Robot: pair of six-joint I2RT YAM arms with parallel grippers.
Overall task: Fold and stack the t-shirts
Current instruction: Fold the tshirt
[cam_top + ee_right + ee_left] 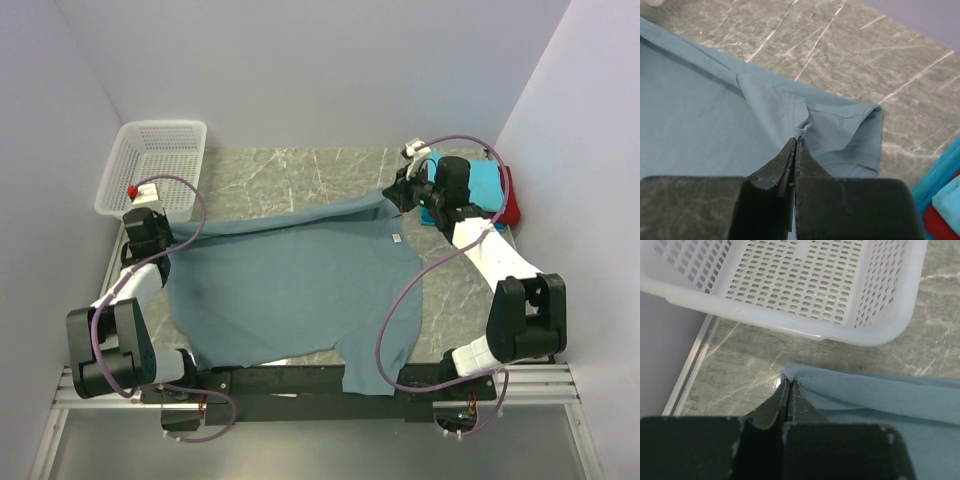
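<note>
Left gripper (788,383): clamped on a corner of the grey-blue shirt (880,400), just in front of the basket (765,319).
Right gripper (795,141): pinched tight on a fold of the same shirt, beside its sleeve.
Table (300,170): grey marble top.
Grey-blue shirt: spread over the middle of the table, its far edge stretched between the two grippers.
Basket: white mesh, far left corner.
Turquoise shirt (482,180): folded, far right corner, lying on a red shirt (510,208).

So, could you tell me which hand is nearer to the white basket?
Left. The left hand pinches the tee right beside the basket; the right hand pinches it far off, by the folded shirts.
</note>
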